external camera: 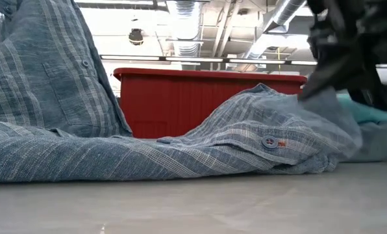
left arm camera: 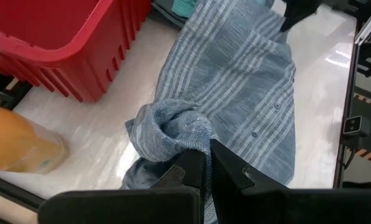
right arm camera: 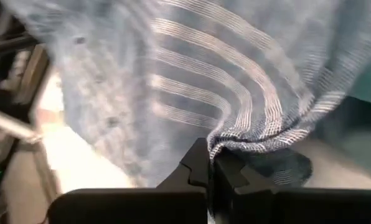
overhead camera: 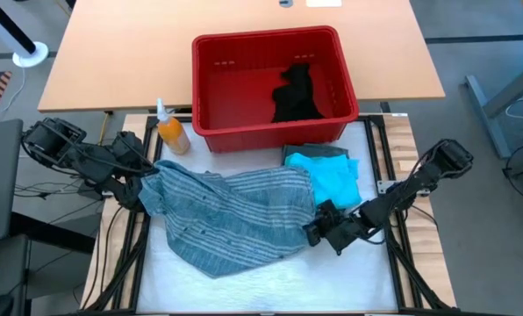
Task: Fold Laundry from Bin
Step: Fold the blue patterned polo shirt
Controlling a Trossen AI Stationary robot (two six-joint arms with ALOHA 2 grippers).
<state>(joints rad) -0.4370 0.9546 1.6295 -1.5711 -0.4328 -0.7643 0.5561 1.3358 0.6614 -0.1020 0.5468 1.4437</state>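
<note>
**Striped shirt gripped at both ends on the work surface**

The white table surface (overhead camera: 270, 276) carries the laundry; a light wooden table (overhead camera: 139, 53) stands behind it. The red rectangular plastic bin with slotted sides (overhead camera: 211, 88) sits at the far edge of the work surface, with a black garment (overhead camera: 295, 95) lying inside it toward its right half.

The blue-grey striped button shirt (overhead camera: 235, 215) lies spread across the middle of the surface, in front of the bin. The bright turquoise garment (overhead camera: 336, 180) rests on a grey-green garment (overhead camera: 314, 152) just right of the shirt, touching it.

The left gripper (left arm camera: 205, 167) has its jaws closed on a bunched fold at the shirt's left end. The right gripper (right arm camera: 211, 163) has its jaws closed on the shirt's right edge, beside the turquoise garment.

An orange squeeze bottle with a white nozzle (overhead camera: 171, 132) stands left of the bin.
</note>
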